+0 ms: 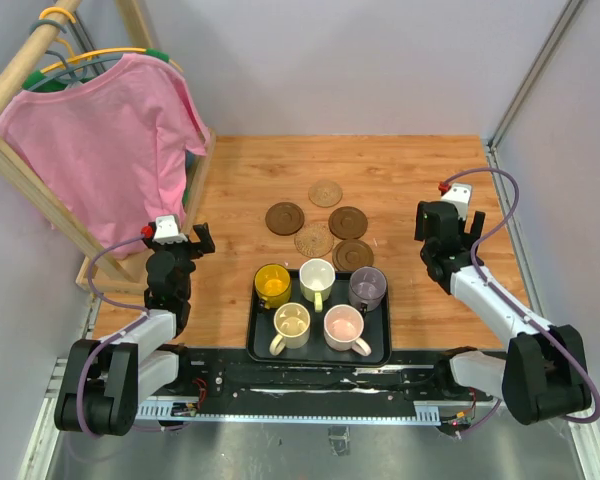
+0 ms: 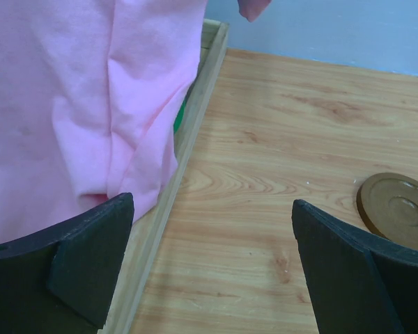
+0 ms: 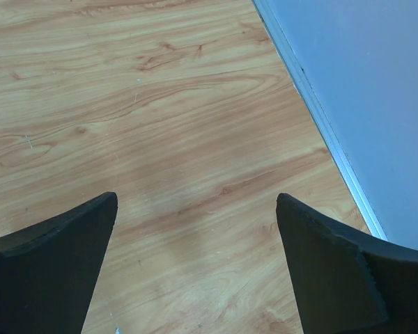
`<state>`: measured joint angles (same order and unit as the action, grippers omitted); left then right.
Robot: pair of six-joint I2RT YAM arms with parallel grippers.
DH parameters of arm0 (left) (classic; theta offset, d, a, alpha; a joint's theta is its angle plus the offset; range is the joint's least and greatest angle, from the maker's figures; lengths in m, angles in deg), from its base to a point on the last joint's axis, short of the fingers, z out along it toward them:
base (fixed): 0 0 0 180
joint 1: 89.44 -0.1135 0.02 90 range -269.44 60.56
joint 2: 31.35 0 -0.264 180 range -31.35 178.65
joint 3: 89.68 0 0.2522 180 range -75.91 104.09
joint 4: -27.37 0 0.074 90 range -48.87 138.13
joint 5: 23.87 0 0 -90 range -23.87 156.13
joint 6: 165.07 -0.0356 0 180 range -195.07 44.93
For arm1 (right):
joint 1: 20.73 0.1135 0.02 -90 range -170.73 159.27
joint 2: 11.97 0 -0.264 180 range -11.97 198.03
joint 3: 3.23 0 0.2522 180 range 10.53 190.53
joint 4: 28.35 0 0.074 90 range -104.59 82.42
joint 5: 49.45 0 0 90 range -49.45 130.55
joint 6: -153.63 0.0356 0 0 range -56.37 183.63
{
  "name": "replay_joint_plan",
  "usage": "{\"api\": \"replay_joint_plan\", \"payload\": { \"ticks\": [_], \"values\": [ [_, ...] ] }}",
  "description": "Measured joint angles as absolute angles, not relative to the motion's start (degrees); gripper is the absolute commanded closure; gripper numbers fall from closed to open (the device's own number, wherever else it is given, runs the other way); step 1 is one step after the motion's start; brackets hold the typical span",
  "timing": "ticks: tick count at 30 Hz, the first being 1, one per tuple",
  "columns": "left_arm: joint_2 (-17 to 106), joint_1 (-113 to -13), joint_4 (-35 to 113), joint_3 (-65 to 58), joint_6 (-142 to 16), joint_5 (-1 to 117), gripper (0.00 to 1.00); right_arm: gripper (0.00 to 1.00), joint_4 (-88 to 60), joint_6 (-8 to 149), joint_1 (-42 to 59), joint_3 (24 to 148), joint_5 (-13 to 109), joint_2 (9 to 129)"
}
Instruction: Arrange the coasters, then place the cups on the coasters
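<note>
Several round wooden coasters lie in a loose cluster at mid-table: dark ones and tan ones. The cups stand on a black tray near the front: yellow, white, grey-purple, cream and pink. My left gripper is open and empty, left of the tray. One dark coaster shows at the right of its view. My right gripper is open over bare wood, right of the coasters.
A wooden clothes rack carrying a pink shirt stands at the left, its base rail right beside my left fingers. The grey side wall borders the table close to my right gripper.
</note>
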<state>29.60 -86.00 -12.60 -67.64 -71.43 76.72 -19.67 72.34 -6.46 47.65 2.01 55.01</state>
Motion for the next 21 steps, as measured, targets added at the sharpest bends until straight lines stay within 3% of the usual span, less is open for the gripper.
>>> {"api": "replay_joint_plan", "payload": {
  "ticks": [21],
  "values": [
    [29.31,-85.98,-11.03,-67.18,-70.86,74.28,0.00,0.02,-16.96,72.88,-3.80,49.47,0.13,53.77]
  ]
}}
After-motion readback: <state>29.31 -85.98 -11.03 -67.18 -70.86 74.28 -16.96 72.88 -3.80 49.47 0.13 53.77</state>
